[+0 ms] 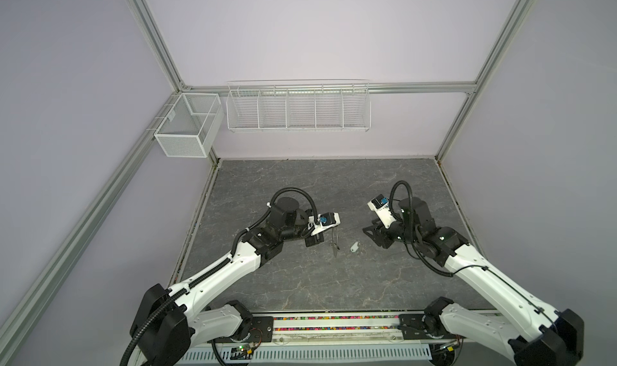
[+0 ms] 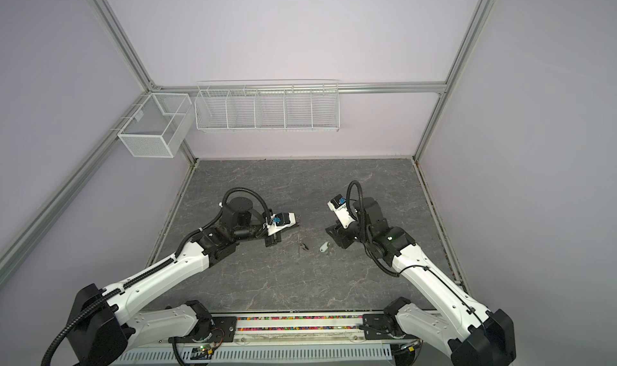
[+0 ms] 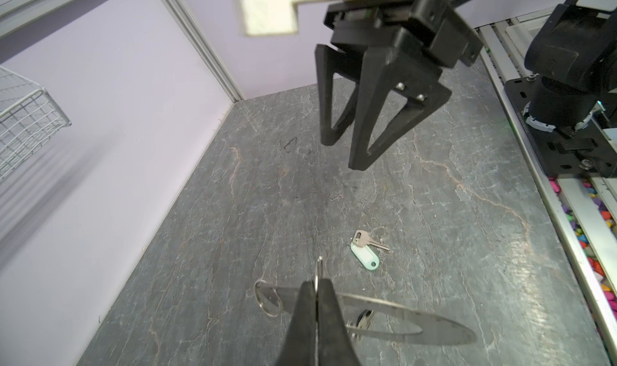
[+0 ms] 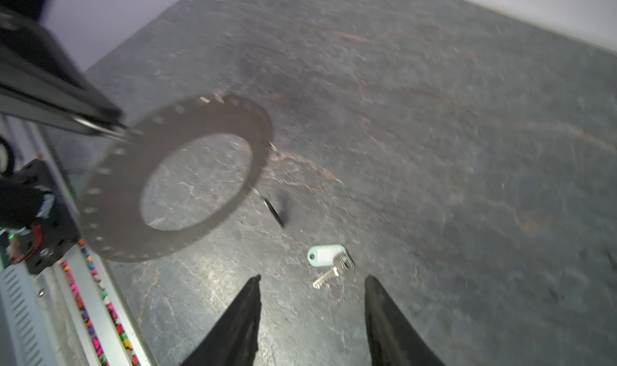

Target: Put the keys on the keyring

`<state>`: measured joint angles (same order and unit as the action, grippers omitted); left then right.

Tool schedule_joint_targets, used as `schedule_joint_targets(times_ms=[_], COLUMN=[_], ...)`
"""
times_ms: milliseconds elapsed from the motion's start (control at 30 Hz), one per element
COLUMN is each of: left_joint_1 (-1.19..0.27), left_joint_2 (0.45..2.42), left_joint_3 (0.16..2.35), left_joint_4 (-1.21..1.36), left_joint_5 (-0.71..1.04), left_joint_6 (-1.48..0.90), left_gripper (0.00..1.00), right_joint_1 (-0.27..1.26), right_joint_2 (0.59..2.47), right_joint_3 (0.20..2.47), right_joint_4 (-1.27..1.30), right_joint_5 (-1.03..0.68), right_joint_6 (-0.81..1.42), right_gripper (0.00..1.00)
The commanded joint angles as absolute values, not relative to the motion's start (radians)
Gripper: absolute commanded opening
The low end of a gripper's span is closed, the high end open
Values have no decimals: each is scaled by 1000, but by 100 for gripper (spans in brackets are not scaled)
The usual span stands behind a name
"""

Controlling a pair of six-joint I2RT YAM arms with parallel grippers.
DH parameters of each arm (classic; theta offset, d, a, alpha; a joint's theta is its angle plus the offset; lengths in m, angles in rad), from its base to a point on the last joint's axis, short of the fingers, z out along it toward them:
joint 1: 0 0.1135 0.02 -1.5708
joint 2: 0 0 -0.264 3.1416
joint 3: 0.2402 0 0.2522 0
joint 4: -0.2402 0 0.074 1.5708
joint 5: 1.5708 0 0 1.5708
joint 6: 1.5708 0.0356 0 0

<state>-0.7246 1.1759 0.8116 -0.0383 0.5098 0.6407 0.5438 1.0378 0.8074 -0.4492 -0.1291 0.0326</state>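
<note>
My left gripper is shut on the rim of the keyring, a flat grey ring with small holes along its edge, held on edge well above the table. In a top view the keyring shows as a thin upright line. A key with a black tag hangs from the ring's far rim, and a small wire loop sits at its other end. The key with the white tag lies flat on the table. My right gripper hovers open well above the table, holding nothing.
The dark marbled table is bounded by lilac walls. A long wire basket hangs on the back wall and a mesh basket on the left wall. A rail with coloured bits runs along the front edge between the arm bases.
</note>
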Motion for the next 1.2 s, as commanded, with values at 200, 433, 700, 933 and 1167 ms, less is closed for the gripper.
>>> schedule_joint_targets(times_ms=[200, 433, 700, 933, 1167], left_joint_1=[-718, -717, -718, -718, -718], left_joint_2=[1137, 1114, 1124, 1149, 1172], left_joint_3=[767, 752, 754, 771, 785], left_joint_4=[49, 46, 49, 50, 44], left_joint_5=[512, 509, 512, 519, 522], left_joint_6=[620, 615, 612, 618, 627], left_gripper=[0, 0, 0, 0, 0], right_joint_1=[533, 563, 603, 609, 619], right_joint_2=[1267, 1446, 1544, 1589, 1634], right_joint_3=[732, 759, 806, 832, 862], right_joint_4=[-416, -310, -271, -275, -284], right_joint_5=[44, -9, 1, 23, 12], right_joint_6=[268, 238, 206, 191, 168], right_gripper=[39, 36, 35, 32, 23])
